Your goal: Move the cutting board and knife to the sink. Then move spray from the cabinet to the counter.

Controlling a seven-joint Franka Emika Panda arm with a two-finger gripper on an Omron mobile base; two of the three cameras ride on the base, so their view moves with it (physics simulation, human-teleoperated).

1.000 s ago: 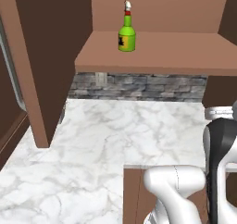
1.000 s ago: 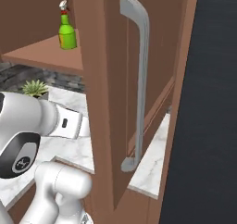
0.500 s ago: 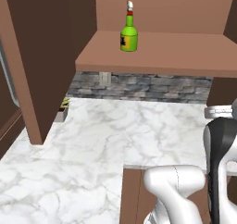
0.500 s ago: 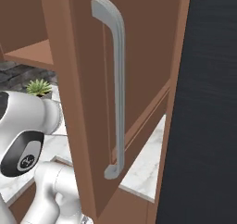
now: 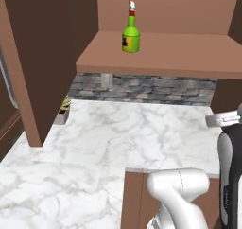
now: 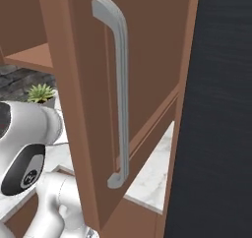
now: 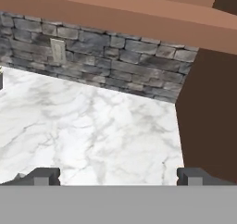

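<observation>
The green spray (image 5: pixel 131 34) stands upright on the wide shelf of the brown cabinet (image 5: pixel 160 53), above the white marble counter (image 5: pixel 108 143). My gripper (image 7: pixel 118 177) is open, with its two fingertips (image 7: pixel 44 176) far apart and nothing between them. It hangs high over the counter (image 7: pixel 92 130), looking at the stone backsplash (image 7: pixel 115 56) below the shelf, well under the spray. The cutting board, the knife and the sink are out of view.
An open cabinet door (image 5: pixel 42 57) stands at the left, and a door with a long grey handle (image 6: pixel 120 119) is close on the right. A small potted plant (image 5: pixel 64 107) sits at the back left. A dark tall panel (image 6: pixel 216 109) borders the right side.
Both base views have shifted, so the base has moved. In the right base view the handled door now covers the spray. The spray itself has not moved on its shelf.
</observation>
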